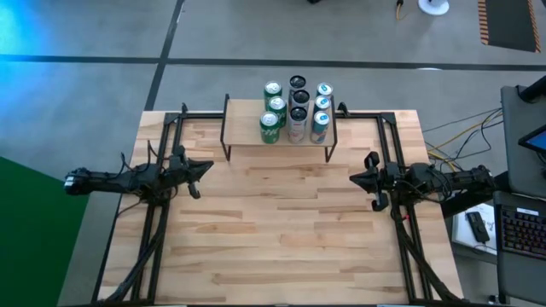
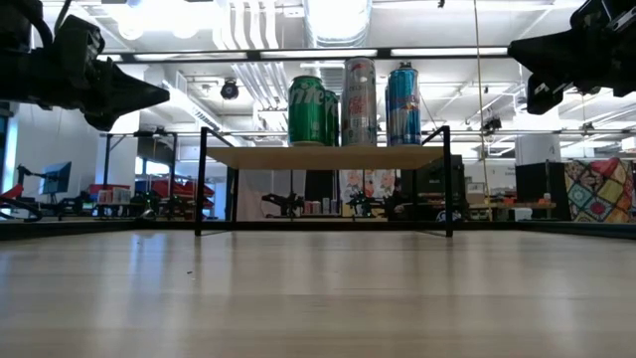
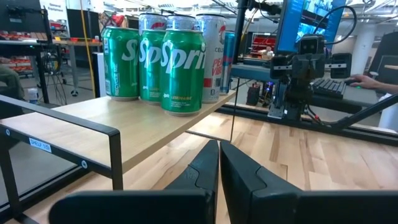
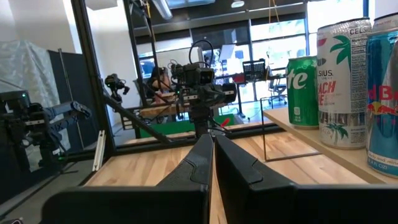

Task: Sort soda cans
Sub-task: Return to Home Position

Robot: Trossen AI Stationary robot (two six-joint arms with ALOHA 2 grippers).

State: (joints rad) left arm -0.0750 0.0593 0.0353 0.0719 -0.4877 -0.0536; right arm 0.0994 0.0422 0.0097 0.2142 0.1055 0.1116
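Soda cans (image 1: 298, 119), nine in all, stand upright on a small wooden shelf (image 1: 243, 130) with a thin black metal frame. The shelf sits at the far edge of a pale wooden table (image 1: 281, 239) and lifts the cans above the tabletop on its slim legs.

Seen from above, the cans form three rows of three running front to back. They are packed close together on the right part of the shelf top.
- **Left row:** green Sprite cans (image 1: 276, 105).
- **Middle row:** dark-topped cans (image 1: 299, 98); the front one shows a silver-white Celsius label in the wrist views.
- **Right row:** blue and silver Red Bull cans (image 1: 322, 103).

From table height, the three front cans show side by side: green, silver, blue.

The left end effector (image 1: 205, 168) hangs above the left side of the table, in front of the shelf and well apart from the cans. It points toward the middle of the table, and its two dark fingers are pressed together on nothing. The right end effector (image 1: 358, 177) mirrors it on the right side, pointing inward, its fingers likewise closed together with nothing between them.
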